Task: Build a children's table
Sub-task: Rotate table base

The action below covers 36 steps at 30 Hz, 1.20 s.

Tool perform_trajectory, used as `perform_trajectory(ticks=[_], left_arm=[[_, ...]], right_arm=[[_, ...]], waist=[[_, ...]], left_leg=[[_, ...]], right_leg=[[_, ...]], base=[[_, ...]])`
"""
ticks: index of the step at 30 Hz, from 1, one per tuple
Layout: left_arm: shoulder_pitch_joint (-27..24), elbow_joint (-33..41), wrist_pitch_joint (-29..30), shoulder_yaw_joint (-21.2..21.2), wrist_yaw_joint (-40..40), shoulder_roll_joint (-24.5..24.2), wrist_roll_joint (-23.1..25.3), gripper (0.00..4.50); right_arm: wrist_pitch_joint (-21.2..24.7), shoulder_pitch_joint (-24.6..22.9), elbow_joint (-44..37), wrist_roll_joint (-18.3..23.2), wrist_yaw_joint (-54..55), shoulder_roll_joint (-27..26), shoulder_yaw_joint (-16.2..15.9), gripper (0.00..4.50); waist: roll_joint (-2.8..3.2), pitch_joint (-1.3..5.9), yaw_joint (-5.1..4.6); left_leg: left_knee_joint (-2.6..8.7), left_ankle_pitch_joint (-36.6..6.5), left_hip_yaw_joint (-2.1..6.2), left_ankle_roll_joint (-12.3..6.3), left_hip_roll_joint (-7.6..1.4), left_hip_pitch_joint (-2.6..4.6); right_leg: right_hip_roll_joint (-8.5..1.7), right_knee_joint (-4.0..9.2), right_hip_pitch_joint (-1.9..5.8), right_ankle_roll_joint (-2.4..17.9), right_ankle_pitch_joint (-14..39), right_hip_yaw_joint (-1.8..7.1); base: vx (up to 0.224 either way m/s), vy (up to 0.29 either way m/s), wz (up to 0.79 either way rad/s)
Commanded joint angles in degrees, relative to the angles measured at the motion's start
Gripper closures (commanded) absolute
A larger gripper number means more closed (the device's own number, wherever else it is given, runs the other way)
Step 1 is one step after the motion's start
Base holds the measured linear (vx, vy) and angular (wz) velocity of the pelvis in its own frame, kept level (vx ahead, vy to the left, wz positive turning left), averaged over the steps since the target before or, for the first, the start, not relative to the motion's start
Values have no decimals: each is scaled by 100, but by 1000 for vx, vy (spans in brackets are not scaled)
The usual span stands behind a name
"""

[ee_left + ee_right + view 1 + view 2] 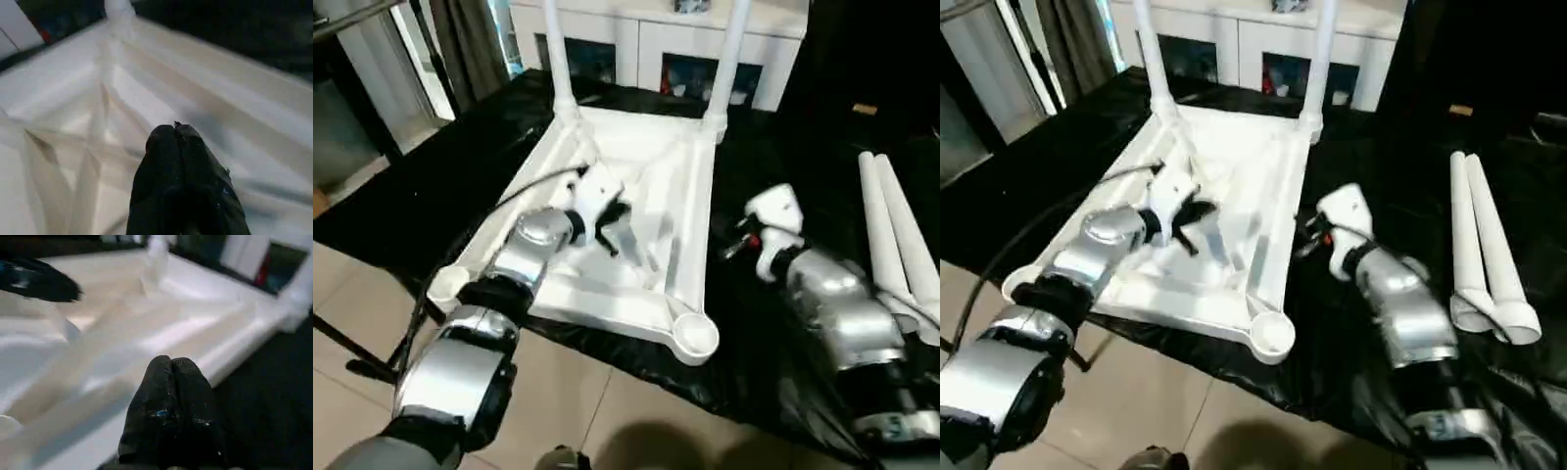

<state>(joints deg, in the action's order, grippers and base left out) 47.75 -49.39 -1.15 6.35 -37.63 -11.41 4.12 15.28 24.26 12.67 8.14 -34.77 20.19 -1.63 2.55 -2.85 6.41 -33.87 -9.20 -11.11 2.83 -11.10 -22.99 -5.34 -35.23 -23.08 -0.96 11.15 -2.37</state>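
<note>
The white tabletop [690, 201] lies upside down on a black sheet, ribbed underside up. Two white legs [728, 59] [554, 54] stand upright in its far corner sockets. The near corner sockets [695, 335] [448, 285] hold nothing. Two more legs [896, 230] lie side by side on the sheet at the right. My left gripper [612, 230] hangs shut over the ribbed underside, holding nothing; its fingers [181, 171] press together. My right gripper [736, 243] is shut and empty beside the tabletop's right rim, fingers [171, 396] closed.
A white cabinet [656, 39] with glass doors stands behind the tabletop. The black sheet [401, 196] covers a raised table around the work; tiled floor [587, 411] lies at the near edge. A black cable [460, 255] runs along my left arm.
</note>
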Motion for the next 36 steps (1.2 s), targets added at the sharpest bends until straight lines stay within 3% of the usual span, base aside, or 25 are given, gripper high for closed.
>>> perform_trajectory(ticks=[1,2,3,4,5,6,10,11,12,14,15,18,25,27,30,31,33,34,36], left_arm=[[-446,935,322,-86,-457,-187,-305,450],[-741,1549,607,-105,-711,-300,-479,450],[-1167,2406,1024,-119,-1054,-477,-738,450],[-1255,2581,1116,-126,-1105,-518,-802,450],[-1383,2836,1252,-136,-1175,-579,-898,450],[-1591,3244,1514,-149,-1277,-694,-1055,450],[-2393,4510,2241,-128,-1691,-1318,-1505,450],[-2724,4929,2483,-101,-1922,-1633,-1660,450],[-2856,5140,2631,-112,-1992,-1730,-1707,450],[-3091,5469,2935,-138,-2134,-1930,-1811,450],[-3291,5825,3283,-156,-2242,-2119,-1896,450],[-3387,6053,3526,-104,-2304,-2297,-1934,450],[-3390,6330,3794,144,-2146,-2445,-1925,450],[-3396,6408,3893,146,-2150,-2453,-1925,450],[-3416,6508,3983,236,-2128,-2526,-1889,450],[-3416,6502,3979,258,-2125,-2545,-1878,450],[-3416,6481,3956,291,-2128,-2566,-1855,450],[-3408,6469,3940,316,-2107,-2578,-1846,450],[-3376,6460,3916,385,-2081,-2601,-1819,450]], right_arm=[[315,-178,-659,392,-731,208,-207,446],[480,-268,-961,525,-1080,345,-381,446],[657,-378,-1294,630,-1473,524,-627,446],[689,-392,-1345,637,-1529,553,-674,446],[735,-411,-1414,645,-1606,595,-741,446],[795,-428,-1490,639,-1695,638,-842,446],[904,-347,-1494,554,-1902,590,-1201,446],[868,-264,-1386,479,-2007,522,-1380,446],[897,-246,-1394,482,-2054,530,-1439,446],[882,-149,-1307,397,-2210,538,-1634,446],[889,-29,-1214,316,-2395,562,-1832,446],[809,161,-999,103,-2597,602,-2085,446],[246,814,-26,-885,-2392,588,-2685,446],[240,865,53,-957,-2398,639,-2741,446],[160,896,143,-1147,-2519,872,-2837,446],[128,905,182,-1185,-2530,904,-2840,446],[78,913,239,-1240,-2522,970,-2821,446],[11,942,327,-1294,-2490,996,-2792,446],[-101,1002,500,-1383,-2406,1043,-2688,446]], waist=[[-37,442,28],[-43,447,39],[-56,432,39],[-30,434,35],[19,433,-3],[-4,425,-8],[3,371,-6],[-14,360,-16],[-43,331,-41],[-23,336,-34],[-41,339,-40],[-35,319,-40],[-44,347,-53],[-22,357,-54],[-34,379,-51],[10,381,-48],[-15,374,-57],[11,369,-54],[-6,368,-60]], left_leg=[[325,-980,107,-458,-172,140],[330,-960,119,-482,-190,131],[330,-874,110,-575,-204,108],[336,-886,119,-581,-221,109],[344,-1057,101,-517,-223,144],[348,-1162,78,-450,-224,167],[432,-1612,100,-104,-247,196],[453,-1772,107,2,-232,207],[470,-1819,88,7,-220,192],[472,-1883,100,101,-219,221],[474,-1922,103,154,-223,230],[480,-1991,88,212,-206,248],[452,-1765,89,266,-171,206],[434,-1646,83,225,-164,200],[412,-1444,83,136,-164,188],[405,-1430,85,117,-162,195],[400,-1512,72,113,-156,200],[405,-1593,76,135,-160,206],[403,-1690,77,157,-157,209]], right_leg=[[-264,307,334,1579,-301,132],[-274,278,372,1610,-363,123],[-265,265,354,1624,-437,127],[-270,248,350,1634,-402,122],[-242,299,277,1602,-43,122],[-233,310,255,1600,122,127],[-240,359,205,1423,931,151],[-242,380,180,1278,1276,159],[-219,413,164,1210,1409,166],[-229,410,143,1105,1586,176],[-227,400,135,1098,1623,177],[-202,430,103,1033,1675,197],[-208,395,146,1058,1399,193],[-196,388,158,1063,1214,198],[-181,347,191,1139,856,181],[-176,338,188,1172,803,177],[-169,355,184,1197,859,179],[-170,364,177,1197,939,179],[-177,371,182,1201,1046,180]], base=[[0,0,0],[0,0,0],[0,0,0],[0,0,0],[0,0,0],[0,0,0],[0,0,0],[0,0,0],[0,0,0],[0,0,0],[0,0,0],[0,0,0],[0,0,0],[0,0,0],[0,0,0],[0,0,0],[0,0,0],[0,0,0],[0,0,0]])
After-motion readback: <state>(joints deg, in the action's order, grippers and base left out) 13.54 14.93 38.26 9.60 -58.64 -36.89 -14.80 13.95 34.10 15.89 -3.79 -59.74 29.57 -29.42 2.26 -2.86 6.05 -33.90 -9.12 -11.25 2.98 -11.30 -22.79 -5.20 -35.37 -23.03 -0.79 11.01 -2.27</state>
